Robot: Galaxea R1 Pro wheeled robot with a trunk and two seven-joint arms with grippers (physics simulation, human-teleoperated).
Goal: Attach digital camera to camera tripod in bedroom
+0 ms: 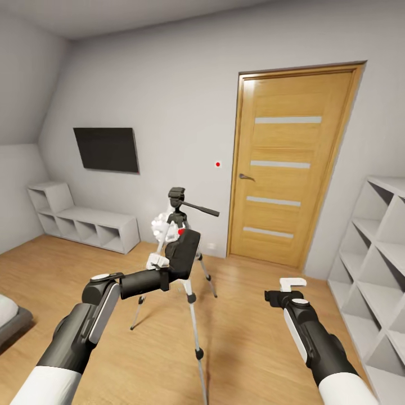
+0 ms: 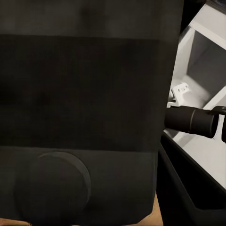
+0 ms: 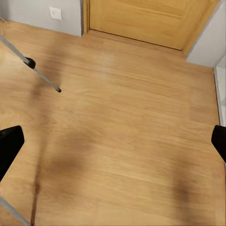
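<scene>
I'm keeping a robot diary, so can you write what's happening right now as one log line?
left tool: holds digital camera | camera: raised before camera tripod, below its head, not attached | right tool: open, empty, over floor | room: bedroom

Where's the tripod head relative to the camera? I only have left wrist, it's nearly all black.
Observer: Head view puts the tripod head above and just behind the digital camera, which the left hand holds in front of the camera tripod.
Operator: Camera on the mount yet?
Observer: No, it sits lower than the head, level with the upper legs.
Operator: Right hand busy?
Observer: Right hand is open with nothing in it; its wrist view looks down at the wood floor.
Operator: What's past the tripod?
Observer: A closed oak door in the grey wall.
</scene>
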